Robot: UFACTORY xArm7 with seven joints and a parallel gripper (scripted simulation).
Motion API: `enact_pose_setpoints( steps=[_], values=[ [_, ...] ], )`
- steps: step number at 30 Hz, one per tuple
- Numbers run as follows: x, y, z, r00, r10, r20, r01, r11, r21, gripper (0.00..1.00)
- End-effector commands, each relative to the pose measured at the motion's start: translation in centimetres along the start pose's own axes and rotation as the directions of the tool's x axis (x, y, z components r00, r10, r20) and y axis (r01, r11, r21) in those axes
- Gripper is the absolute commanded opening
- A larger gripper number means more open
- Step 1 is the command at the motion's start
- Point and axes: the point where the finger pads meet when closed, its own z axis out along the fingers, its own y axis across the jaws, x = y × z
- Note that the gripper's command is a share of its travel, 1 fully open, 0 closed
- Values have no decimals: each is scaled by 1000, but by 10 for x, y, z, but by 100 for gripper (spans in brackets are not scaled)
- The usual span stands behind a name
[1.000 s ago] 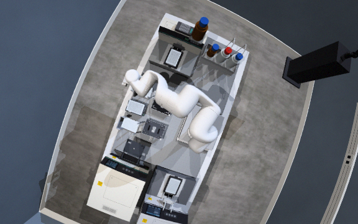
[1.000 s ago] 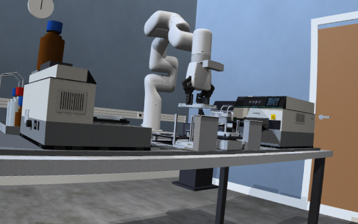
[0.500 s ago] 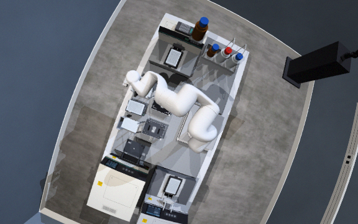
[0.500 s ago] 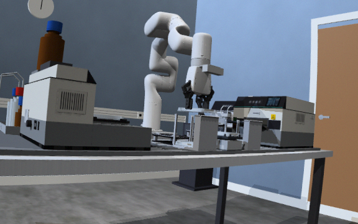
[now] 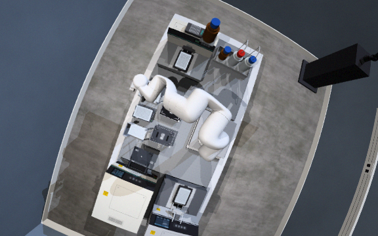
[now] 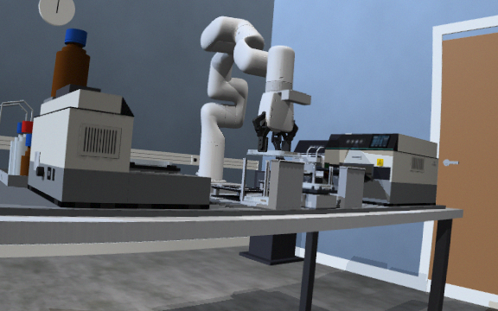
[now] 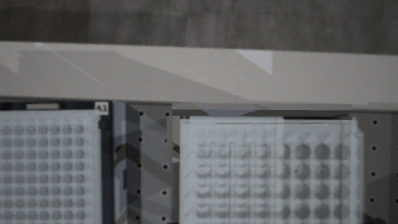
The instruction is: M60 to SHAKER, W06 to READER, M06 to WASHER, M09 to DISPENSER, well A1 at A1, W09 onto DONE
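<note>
Plate [image 6: 271,152] is hanging in the gripper [image 6: 275,140]. The jaws are spread wide but clamped on it, pinching it across the top. I can't read the label from any view, so no idea which plate it is.

In the exterior view it's level and sits right at the top of a clear-walled rack [image 6: 244,181], near the long edge of the worktop [image 6: 232,218] closest to that camera, about halfway along. From above, the arm [image 5: 189,105] reaches across from its base on the opposite long edge and covers the plate completely.

In the wrist view the held plate [image 7: 270,170] looks see-through, with a second set of wells showing under it, slightly offset. Can't tell how far below those are. Just beside it is another well plate [image 7: 50,170] with an A1 mark [image 7: 101,107] at its corner. The two plates aren't touching, and perforated deck shows between them.
</note>
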Motion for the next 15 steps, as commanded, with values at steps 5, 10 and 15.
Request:
enact_pose_setpoints(
  steps=[5,10,15],
  values=[
    [1,0,0,1000,0,-4,0,1000,-2,0],
    [1,0,2,1000,0,-4,0,1000,-2,0],
    [1,0,6,1000,0,-4,0,1000,-2,0]
  ],
)
